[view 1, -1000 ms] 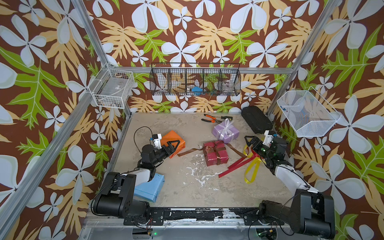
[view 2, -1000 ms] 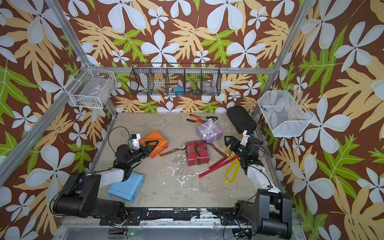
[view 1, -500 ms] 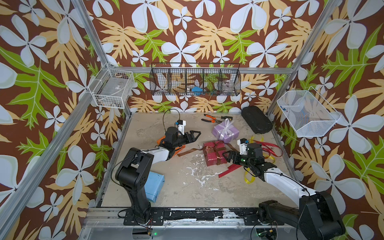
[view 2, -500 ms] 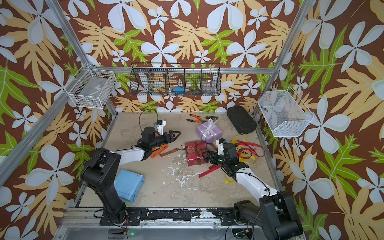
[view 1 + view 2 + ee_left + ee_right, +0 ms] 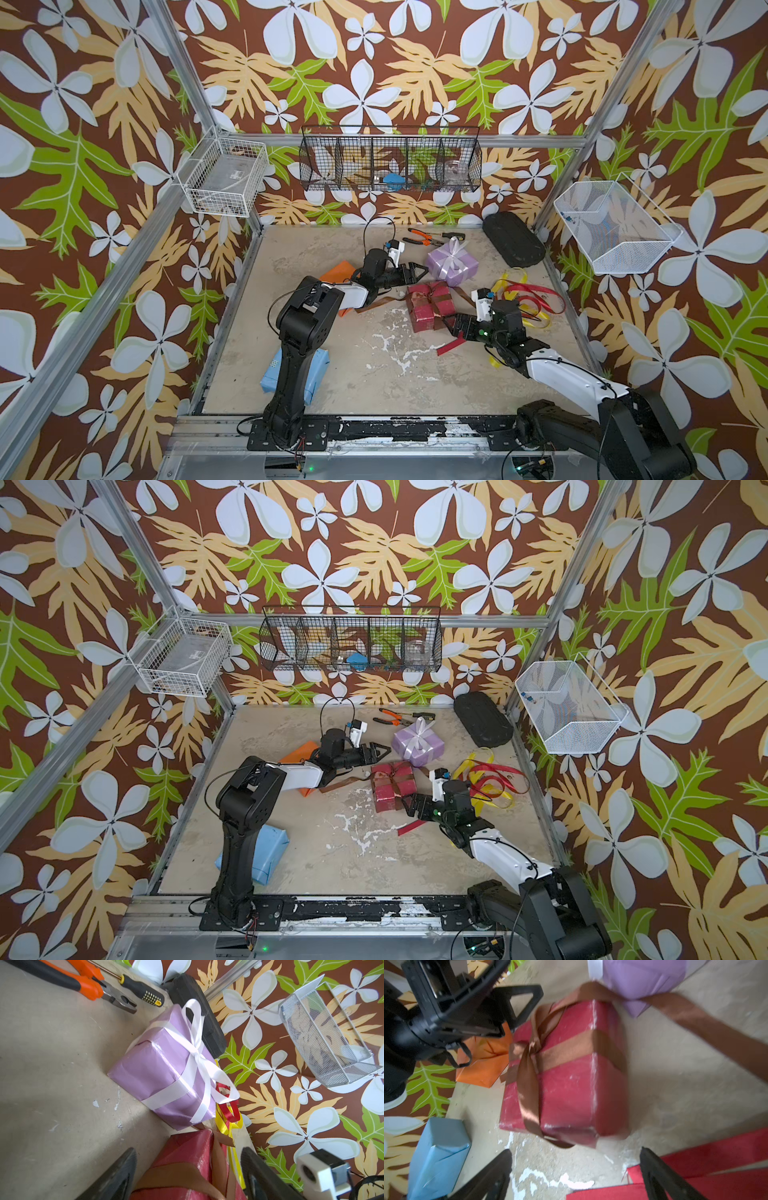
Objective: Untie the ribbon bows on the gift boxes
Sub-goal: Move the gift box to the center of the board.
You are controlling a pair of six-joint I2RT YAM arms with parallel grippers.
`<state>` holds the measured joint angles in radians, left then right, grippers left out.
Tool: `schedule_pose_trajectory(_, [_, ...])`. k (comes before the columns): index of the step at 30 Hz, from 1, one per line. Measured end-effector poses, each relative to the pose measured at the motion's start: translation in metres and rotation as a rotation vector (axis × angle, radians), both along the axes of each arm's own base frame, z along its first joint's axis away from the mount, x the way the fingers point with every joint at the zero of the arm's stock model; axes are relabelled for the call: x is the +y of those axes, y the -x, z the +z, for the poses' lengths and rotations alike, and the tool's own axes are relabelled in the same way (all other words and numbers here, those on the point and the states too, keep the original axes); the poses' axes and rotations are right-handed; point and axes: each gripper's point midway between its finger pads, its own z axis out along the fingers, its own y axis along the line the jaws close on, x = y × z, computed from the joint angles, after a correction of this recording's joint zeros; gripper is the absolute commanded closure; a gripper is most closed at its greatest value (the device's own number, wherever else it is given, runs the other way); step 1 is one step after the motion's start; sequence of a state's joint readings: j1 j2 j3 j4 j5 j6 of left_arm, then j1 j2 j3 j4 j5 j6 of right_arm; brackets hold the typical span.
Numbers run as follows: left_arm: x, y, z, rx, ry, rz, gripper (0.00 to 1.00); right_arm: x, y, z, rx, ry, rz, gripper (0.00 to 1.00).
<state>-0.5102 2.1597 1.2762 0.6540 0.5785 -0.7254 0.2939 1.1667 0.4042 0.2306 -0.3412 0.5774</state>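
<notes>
The dark red gift box (image 5: 430, 305) (image 5: 566, 1088) sits mid-table, wrapped in a brown ribbon knotted on top (image 5: 533, 1047), with tails trailing to both sides. My left gripper (image 5: 417, 270) (image 5: 188, 1153) hangs open just behind it, jaws straddling its top without touching. My right gripper (image 5: 451, 326) (image 5: 576, 1152) is open at its front right, over the loose red ribbon's end. Behind stands the lilac box (image 5: 452, 262) with a tied white bow (image 5: 197, 1051). The orange box (image 5: 338, 272) and light blue box (image 5: 318, 370) lie bare, partly behind the left arm. Loose yellow and red ribbons (image 5: 523, 295) lie right.
Orange-handled pliers (image 5: 419, 237) and a screwdriver (image 5: 453, 235) lie at the back by a black case (image 5: 513, 241). Wire baskets hang on the back wall (image 5: 390, 160) and left wall (image 5: 224, 183). A white mesh basket (image 5: 615, 226) hangs on the right.
The left arm swung from the orange box to the red box. The right arm came to the red box's front right.
</notes>
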Motion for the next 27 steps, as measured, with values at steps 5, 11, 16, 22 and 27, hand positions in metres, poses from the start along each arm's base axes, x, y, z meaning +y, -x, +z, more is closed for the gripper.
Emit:
schedule_pose_trajectory(5, [-0.003,0.006,-0.01,0.03,-0.003,-0.032,0.2,0.004,-0.025,0.008,-0.068,0.025,0.006,0.08])
schedule_pose_trajectory(11, [0.008,0.034,-0.021,0.077,-0.01,-0.055,0.21,0.035,-0.03,0.019,-0.104,-0.095,0.144,0.17])
schedule_pose_trajectory(16, [0.03,0.052,-0.025,0.121,0.026,-0.035,0.22,0.053,-0.015,0.022,-0.086,-0.191,0.225,0.18])
schedule_pose_trajectory(22, [0.054,0.07,-0.019,0.139,0.037,-0.001,0.21,0.057,-0.008,0.023,-0.064,-0.189,0.238,0.18])
schedule_pose_trajectory(27, [0.073,0.071,-0.002,0.095,-0.016,0.05,0.2,0.041,-0.014,0.041,-0.103,-0.076,0.181,0.24])
